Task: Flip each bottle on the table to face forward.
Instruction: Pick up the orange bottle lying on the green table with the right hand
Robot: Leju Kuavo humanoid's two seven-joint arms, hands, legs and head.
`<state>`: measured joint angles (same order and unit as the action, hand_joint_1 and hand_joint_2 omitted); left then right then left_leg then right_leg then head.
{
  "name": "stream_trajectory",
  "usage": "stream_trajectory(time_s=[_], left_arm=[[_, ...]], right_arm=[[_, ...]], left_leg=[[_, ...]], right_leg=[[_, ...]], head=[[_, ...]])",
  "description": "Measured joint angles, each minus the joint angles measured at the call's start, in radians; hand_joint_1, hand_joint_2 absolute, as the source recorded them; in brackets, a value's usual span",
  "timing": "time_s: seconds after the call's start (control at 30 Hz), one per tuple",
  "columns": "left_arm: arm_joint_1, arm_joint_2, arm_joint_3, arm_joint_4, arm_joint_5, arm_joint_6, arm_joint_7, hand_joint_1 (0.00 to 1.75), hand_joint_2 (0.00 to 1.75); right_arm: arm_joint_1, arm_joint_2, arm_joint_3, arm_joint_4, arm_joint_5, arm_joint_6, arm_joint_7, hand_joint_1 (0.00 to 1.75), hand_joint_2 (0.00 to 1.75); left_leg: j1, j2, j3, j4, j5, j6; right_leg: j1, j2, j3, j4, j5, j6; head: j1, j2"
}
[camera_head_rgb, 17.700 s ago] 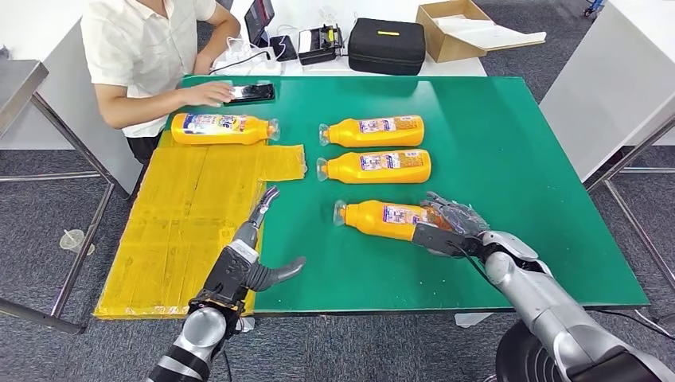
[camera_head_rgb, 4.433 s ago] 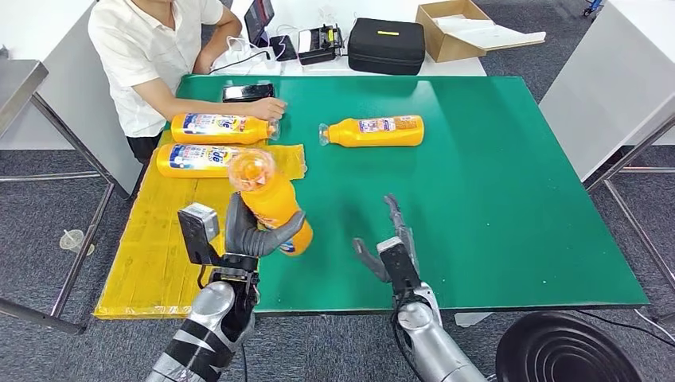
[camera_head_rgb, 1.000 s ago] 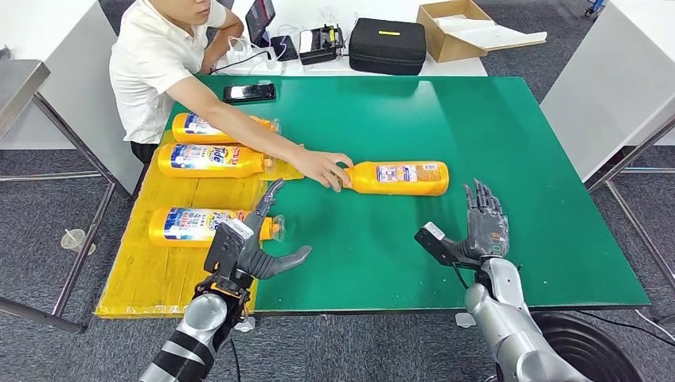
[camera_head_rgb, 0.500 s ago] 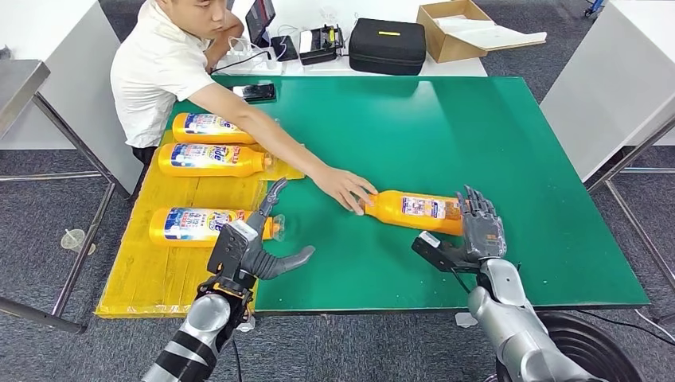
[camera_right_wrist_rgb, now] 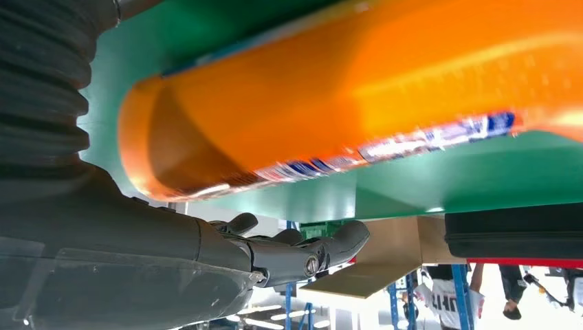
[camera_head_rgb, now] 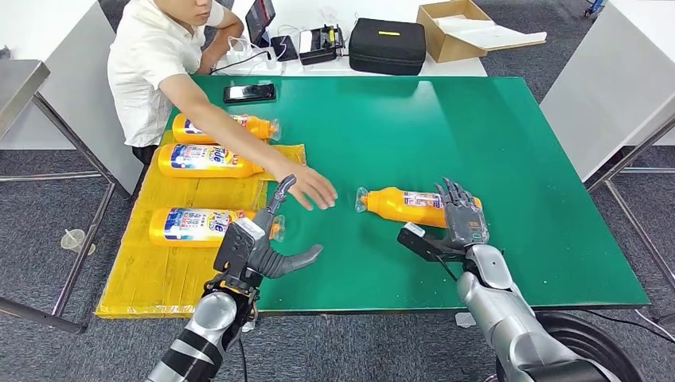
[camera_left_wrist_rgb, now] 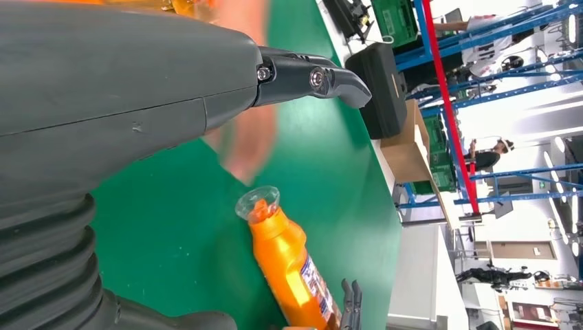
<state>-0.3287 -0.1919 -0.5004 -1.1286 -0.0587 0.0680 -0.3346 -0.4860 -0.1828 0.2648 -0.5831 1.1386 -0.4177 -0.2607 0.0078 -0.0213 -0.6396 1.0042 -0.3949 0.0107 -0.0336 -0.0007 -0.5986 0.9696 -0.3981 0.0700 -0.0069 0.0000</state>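
Right hand, fingers spread and holding nothing, hovers at the base of the bottle; its long axis runs nine-to-three, cap at nine o'clock.

Black case, cardboard box, phone near a seated person

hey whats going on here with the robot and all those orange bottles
The robot is turning bottles to face forward. Three bottles already lie on the yellow mat. One orange bottle lies on the green table, and the right robot hand is at its base, fingers over it, not clearly gripping. The left robot hand hangs open near the mat's edge. A person's hand draws back from the bottle's cap end.
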Motion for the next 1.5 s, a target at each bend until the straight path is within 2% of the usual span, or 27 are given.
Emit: stream_trajectory(time_s=[0.2,0.3,0.33,0.43,0.47,0.5,0.67,0.77,0.93,1.1,1.23,1.33,1.5], left_arm=[[-0.005,-0.001,-0.001,0.003,0.0,-0.001,0.0,0.0,1.75],[-0.006,-0.002,-0.003,0.006,0.004,-0.002,-0.001,0.0,1.75],[-0.007,-0.002,-0.004,0.008,0.007,-0.002,-0.002,0.0,1.75],[-0.009,-0.003,-0.006,0.014,0.015,-0.002,-0.003,0.0,1.75],[-0.01,-0.003,-0.006,0.016,0.018,-0.002,-0.003,0.0,1.75],[-0.011,-0.003,-0.006,0.017,0.021,-0.002,-0.003,0.0,1.75],[-0.013,-0.003,-0.005,0.021,0.035,-0.002,0.004,0.0,1.75],[-0.014,-0.003,-0.005,0.022,0.039,-0.003,0.007,0.0,1.75],[-0.014,-0.003,-0.005,0.022,0.046,-0.009,0.007,0.0,1.75],[-0.017,-0.003,-0.005,0.032,0.09,-0.028,-0.002,0.0,1.75],[-0.017,-0.003,-0.005,0.041,0.133,-0.04,-0.009,0.0,1.75],[-0.01,-0.004,-0.005,0.043,0.199,-0.065,0.001,0.0,1.75],[0.006,-0.01,-0.005,0.043,0.33,-0.109,0.035,0.0,1.75]], right_arm=[[-0.021,0.007,0.005,0.025,-0.017,0.02,-0.001,0.0,1.75],[-0.035,0.006,0.007,0.045,-0.036,0.074,0.002,0.05,1.75],[-0.042,0.004,0.007,0.054,-0.048,0.099,0.002,0.17,1.75],[-0.065,-0.004,0.008,0.081,-0.071,0.169,0.017,1.36,1.75],[-0.073,-0.008,0.008,0.09,-0.071,0.185,0.031,1.67,1.75],[-0.082,-0.013,0.008,0.099,-0.069,0.198,0.046,1.75,1.75],[-0.12,-0.031,0.01,0.13,-0.067,0.278,0.114,1.75,1.75],[-0.13,-0.038,0.01,0.133,-0.095,0.312,0.108,1.75,1.75],[-0.136,-0.045,-0.02,0.133,-0.222,0.383,0.009,1.75,1.75],[-0.121,-0.043,-0.1,0.125,-0.436,0.509,-0.156,1.75,1.75],[-0.087,-0.029,-0.147,0.089,-0.555,0.566,-0.248,1.75,1.75],[-0.039,-0.008,-0.159,0.022,-0.631,0.582,-0.285,1.75,1.75],[0.05,0.037,-0.159,-0.131,-0.752,0.608,-0.3,1.75,1.75]], left_leg=[[0.0,0.0,0.0,0.0,0.0,0.0],[0.0,0.0,0.0,0.0,0.0,0.0],[0.0,0.0,0.0,0.0,0.0,0.0],[0.0,0.0,0.001,0.0,0.0,0.0],[0.0,0.0,0.001,0.0,0.0,0.0],[0.0,0.0,0.001,0.0,0.0,0.0],[0.0,0.0,0.004,0.0,0.0,0.0],[0.0,0.0,0.006,0.0,0.0,0.0],[0.0,0.001,0.008,0.0,0.0,0.0],[0.0,0.004,0.012,0.0,-0.002,0.001],[0.001,0.005,0.013,0.0,-0.002,0.0],[0.001,0.006,0.013,0.0,-0.002,0.0],[0.001,0.004,0.009,0.0,-0.001,0.001]], right_leg=[[0.0,0.0,0.0,0.0,0.0,0.0],[0.0,0.0,0.0,0.0,0.0,0.0],[0.0,0.0,0.0,0.0,0.0,0.0],[0.0,0.0,0.0,0.0,0.0,0.0],[0.0,0.0,0.0,0.0,0.0,0.0],[0.0,0.0,0.001,0.0,0.0,0.0],[0.0,0.0,0.004,-0.001,0.0,0.0],[0.0,0.0,0.006,-0.001,0.0,0.0],[0.0,0.001,0.007,-0.001,0.0,0.0],[0.001,0.002,0.01,-0.001,0.0,-0.001],[0.002,0.004,0.01,-0.001,0.002,-0.002],[0.002,0.004,0.009,-0.001,0.002,-0.003],[0.002,0.003,0.007,0.0,0.002,-0.003]], head=[[0.0,0.0],[0.0,0.0],[0.0,0.0],[0.0,0.0],[0.0,0.0],[0.0,0.0],[0.0,0.0],[0.0,0.0],[0.0,0.0],[0.0,0.0],[0.0,0.0],[0.0,0.0],[0.0,0.0]])
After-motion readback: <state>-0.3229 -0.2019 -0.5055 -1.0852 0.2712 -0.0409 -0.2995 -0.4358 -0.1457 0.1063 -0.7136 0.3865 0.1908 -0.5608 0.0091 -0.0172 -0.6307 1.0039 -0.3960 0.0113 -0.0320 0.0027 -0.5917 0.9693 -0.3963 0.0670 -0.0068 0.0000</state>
